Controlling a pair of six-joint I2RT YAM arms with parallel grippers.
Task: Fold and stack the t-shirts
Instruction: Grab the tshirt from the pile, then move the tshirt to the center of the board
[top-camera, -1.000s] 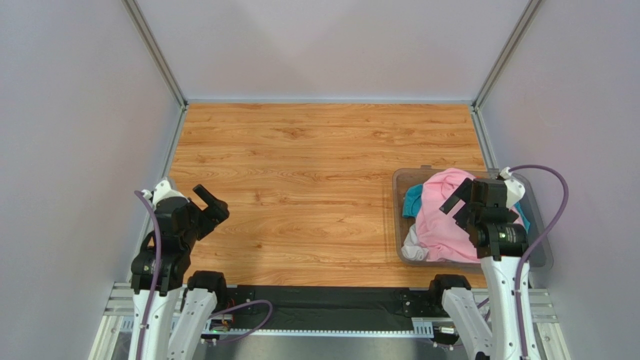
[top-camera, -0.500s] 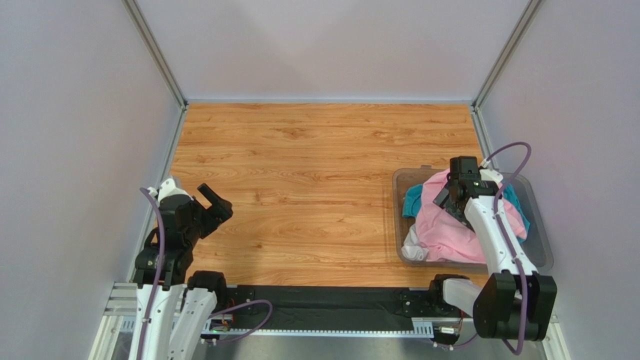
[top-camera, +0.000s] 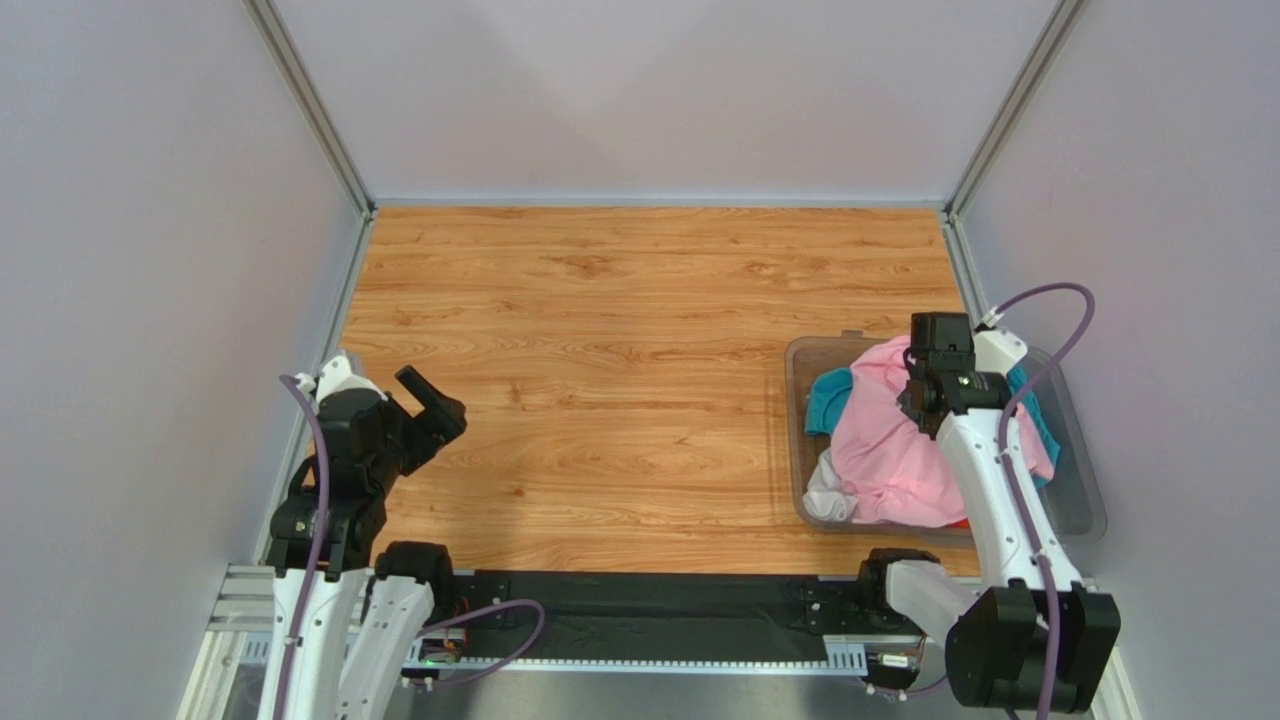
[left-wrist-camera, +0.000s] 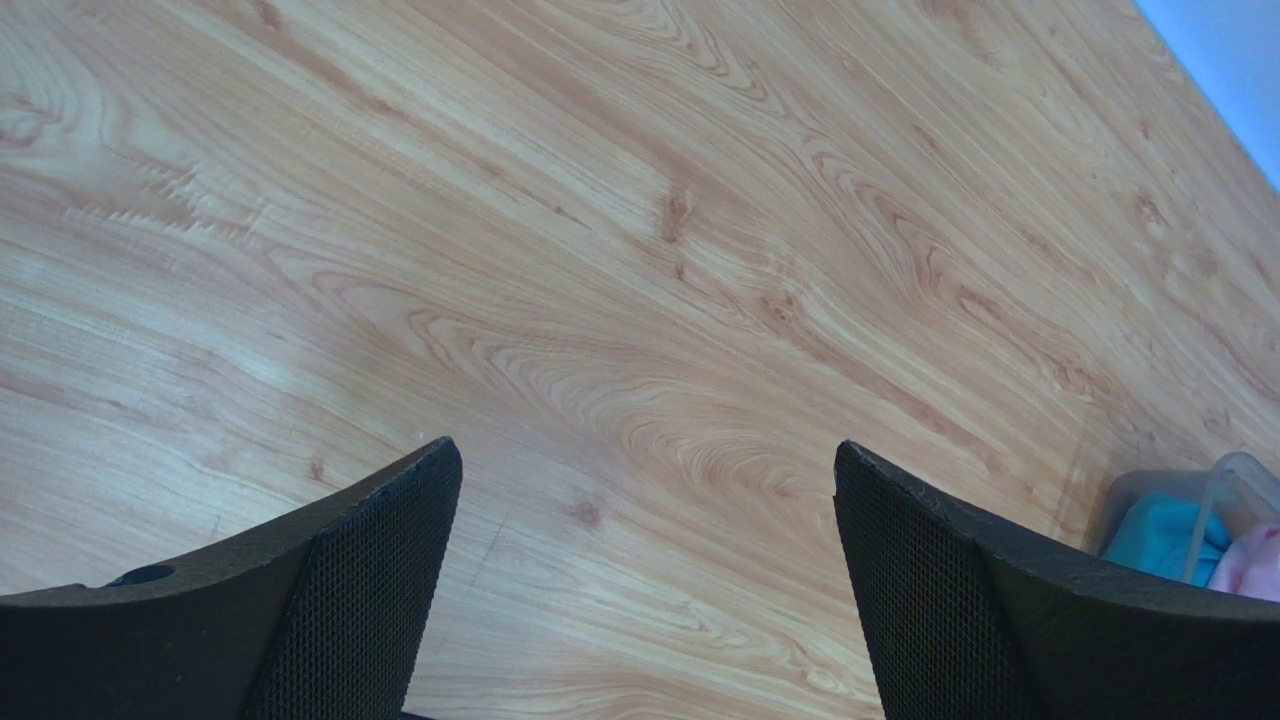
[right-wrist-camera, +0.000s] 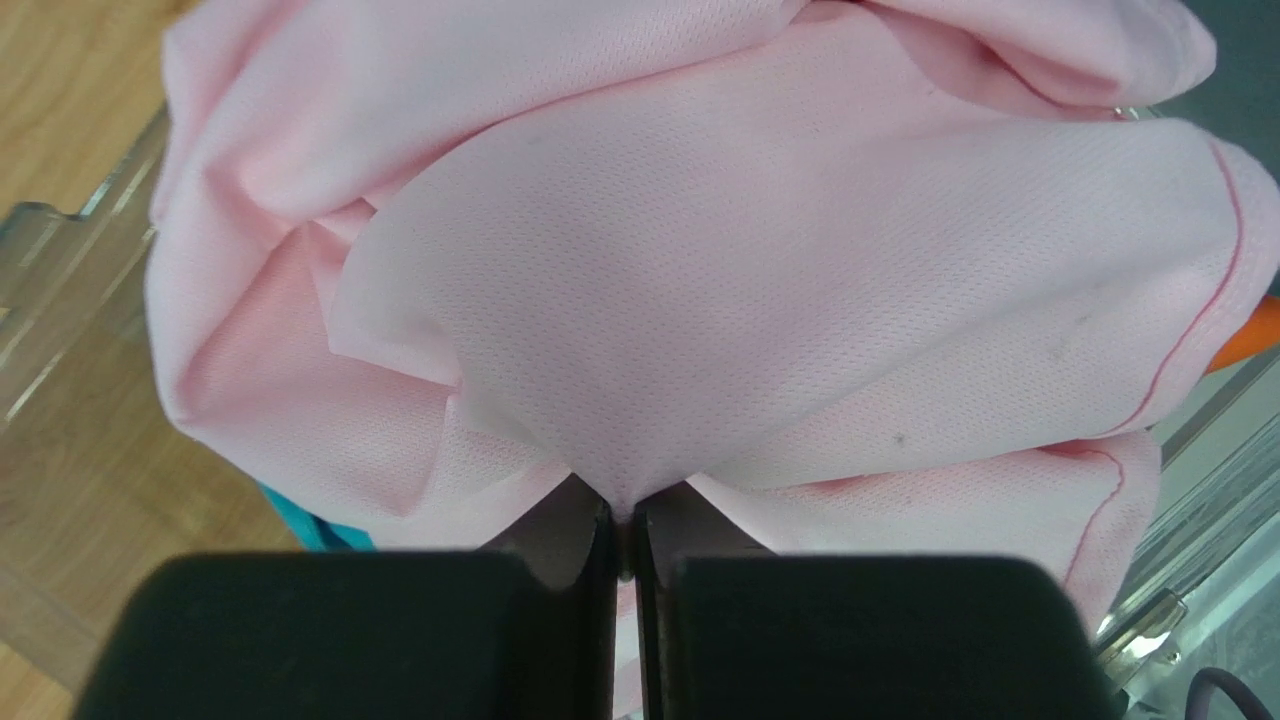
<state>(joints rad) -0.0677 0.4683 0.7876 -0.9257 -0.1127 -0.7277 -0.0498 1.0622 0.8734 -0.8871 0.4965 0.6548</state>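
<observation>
My right pincer (right-wrist-camera: 624, 522) pinches a pink t-shirt (right-wrist-camera: 781, 270) fold; left pincer (left-wrist-camera: 643, 468) spread. Light, limp cloth, I judge; hems suit gripping.

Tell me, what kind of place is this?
Probably a robot test booth: plain grey walls box in a wood-grain table, two robot arms are bolted along its edge, and a clear plastic bin holds a crumpled light pink t-shirt.

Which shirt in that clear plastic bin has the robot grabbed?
The light pink cloth shirt on top: the right gripper is shut on a fold of it. The teal shirt and white shirt peek out beneath.
</observation>
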